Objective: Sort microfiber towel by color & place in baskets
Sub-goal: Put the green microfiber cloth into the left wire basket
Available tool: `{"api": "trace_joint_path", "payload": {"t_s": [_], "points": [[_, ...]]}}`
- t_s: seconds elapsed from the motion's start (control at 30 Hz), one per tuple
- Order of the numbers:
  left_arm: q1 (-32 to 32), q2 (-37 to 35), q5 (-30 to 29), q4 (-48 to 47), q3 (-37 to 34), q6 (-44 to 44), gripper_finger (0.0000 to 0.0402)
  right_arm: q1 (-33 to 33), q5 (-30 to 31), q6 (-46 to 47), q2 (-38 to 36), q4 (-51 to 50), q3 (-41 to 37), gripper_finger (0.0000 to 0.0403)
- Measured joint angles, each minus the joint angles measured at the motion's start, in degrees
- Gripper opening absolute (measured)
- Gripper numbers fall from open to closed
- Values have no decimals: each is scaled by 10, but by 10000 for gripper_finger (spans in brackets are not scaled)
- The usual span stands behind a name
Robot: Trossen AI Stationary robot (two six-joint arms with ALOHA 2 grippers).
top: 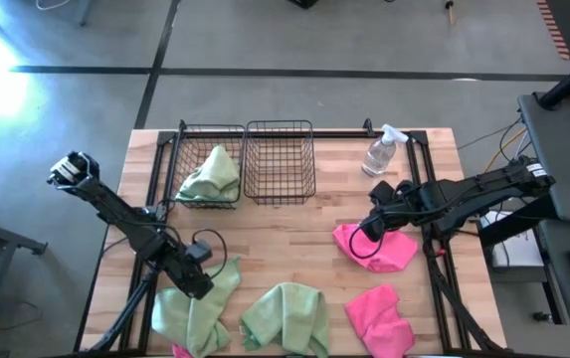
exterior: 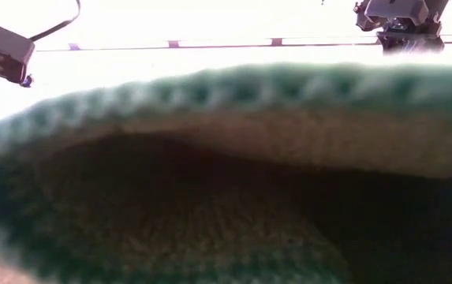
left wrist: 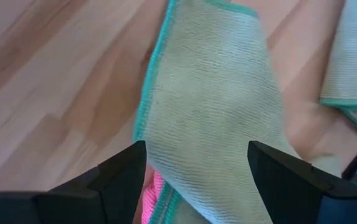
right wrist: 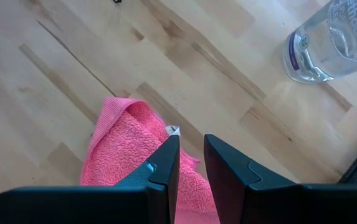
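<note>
Two robot arms are working over a wooden table strewn with cloths. At lower left of the overhead frame the left gripper is hovering with its fingers spread wide and empty over a green towel; its wrist camera is showing that towel lying between the fingers with a pink edge peeking out beneath. At centre right the right gripper is hovering above the edge of a pink towel, fingers nearly together, holding nothing.

One green towel is already lying in the left basket; the right basket is holding nothing. Another green towel and another pink towel are waiting along the bottom edge.

The pickup step seems to be in hand: next, the left fingers need to drop and close, and the pink towel needs lifting toward the bare basket.

The spray bottle is carrying a label, too cropped to read.
</note>
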Motion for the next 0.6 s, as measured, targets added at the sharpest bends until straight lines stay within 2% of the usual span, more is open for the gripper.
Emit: {"api": "trace_joint_path", "payload": {"t_s": [0.33,0.6], "points": [[0,0,-4,12,36,3,263,0,0,0,0,0,0,68],[0,0,-66,14,55,11,263,0,0,1,0,1,0,68]]}}
